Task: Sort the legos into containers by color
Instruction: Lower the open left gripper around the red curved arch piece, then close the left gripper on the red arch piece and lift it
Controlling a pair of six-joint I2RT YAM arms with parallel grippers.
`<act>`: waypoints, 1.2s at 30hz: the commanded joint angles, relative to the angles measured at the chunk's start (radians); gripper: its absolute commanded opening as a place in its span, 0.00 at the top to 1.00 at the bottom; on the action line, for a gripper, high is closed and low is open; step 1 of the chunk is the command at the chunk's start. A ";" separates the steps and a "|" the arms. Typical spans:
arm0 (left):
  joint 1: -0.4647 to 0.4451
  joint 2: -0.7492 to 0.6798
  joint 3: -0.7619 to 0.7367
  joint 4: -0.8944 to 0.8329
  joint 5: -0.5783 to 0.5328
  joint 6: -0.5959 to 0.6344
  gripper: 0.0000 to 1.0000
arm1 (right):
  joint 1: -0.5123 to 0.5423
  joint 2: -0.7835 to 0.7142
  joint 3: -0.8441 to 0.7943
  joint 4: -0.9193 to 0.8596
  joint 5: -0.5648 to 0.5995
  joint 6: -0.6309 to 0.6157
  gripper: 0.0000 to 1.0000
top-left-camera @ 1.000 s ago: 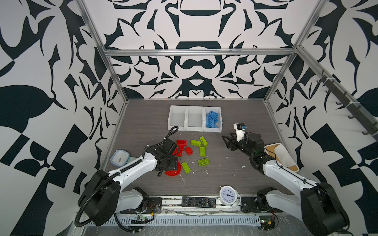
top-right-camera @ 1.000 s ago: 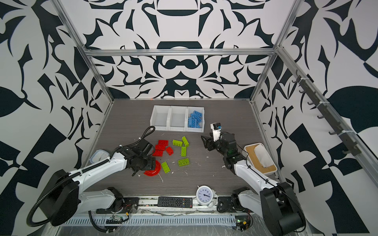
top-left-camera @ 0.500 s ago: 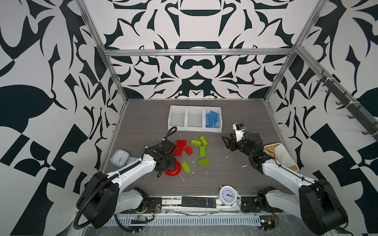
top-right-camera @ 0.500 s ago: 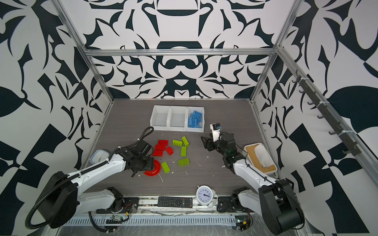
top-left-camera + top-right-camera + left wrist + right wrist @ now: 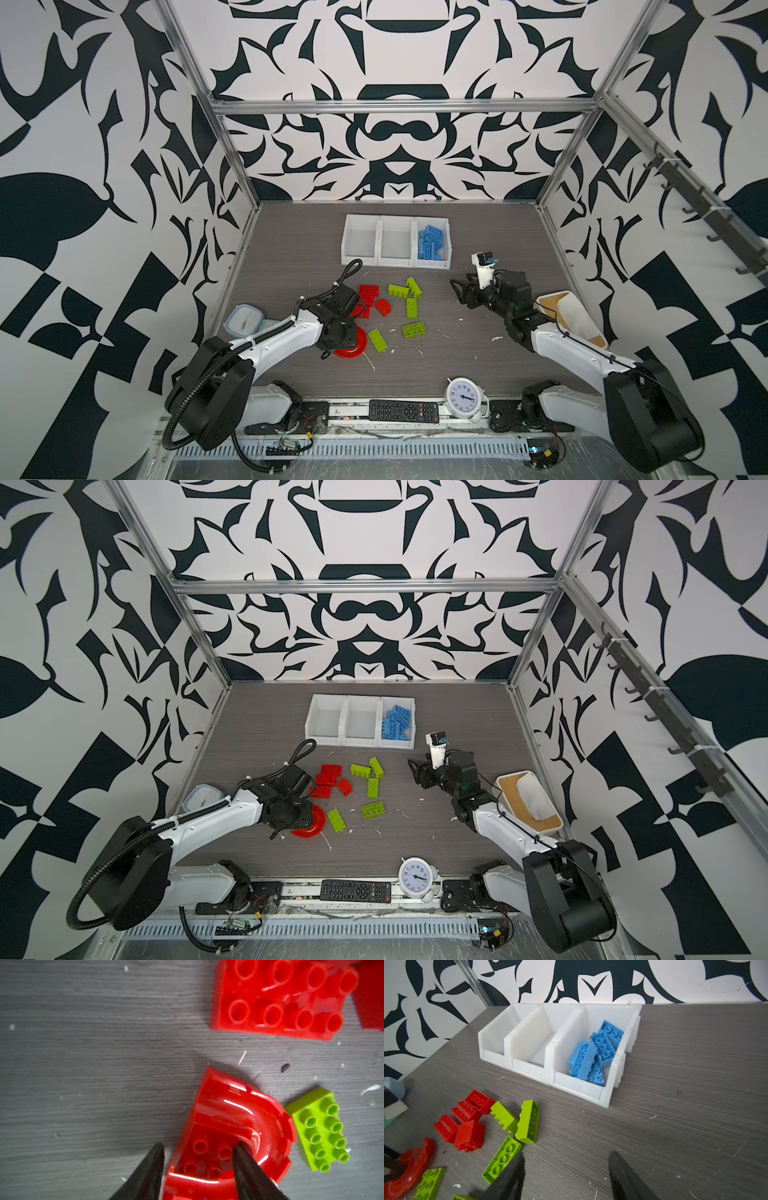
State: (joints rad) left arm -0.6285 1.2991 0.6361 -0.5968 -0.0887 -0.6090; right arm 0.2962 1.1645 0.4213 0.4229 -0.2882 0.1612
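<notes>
Nearest the front, your left gripper point(image 5: 198, 1145) straddles the arch point(image 5: 232, 1109), jaws parted, not visibly clamped; your right gripper point(image 5: 566, 1153) hangs open, empty; red bricks point(image 5: 368, 291) and green bricks point(image 5: 411, 307) lie loose mid-table; farthest, blue bricks point(image 5: 432, 243) fill the right bin point(image 5: 432, 262)

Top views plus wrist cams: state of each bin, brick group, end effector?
left bin: empty
middle bin: empty
right bin: holds blue bricks
red arch: lying on table
red bricks: loose on table
green bricks: loose on table
left end effector: open, straddling arch's studded end
right end effector: open, empty
</notes>
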 commanded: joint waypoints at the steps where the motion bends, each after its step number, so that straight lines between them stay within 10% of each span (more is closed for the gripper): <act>1: 0.000 -0.016 0.000 0.034 0.011 -0.002 0.44 | 0.000 -0.012 0.021 0.019 -0.002 -0.002 0.34; 36: -0.023 -0.084 -0.067 0.112 0.005 -0.014 0.64 | 0.000 0.012 0.043 -0.002 -0.002 0.003 0.24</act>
State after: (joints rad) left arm -0.6495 1.2522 0.5919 -0.4622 -0.0849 -0.5987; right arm 0.2962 1.1793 0.4229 0.4145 -0.2882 0.1627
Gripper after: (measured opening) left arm 0.363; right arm 0.752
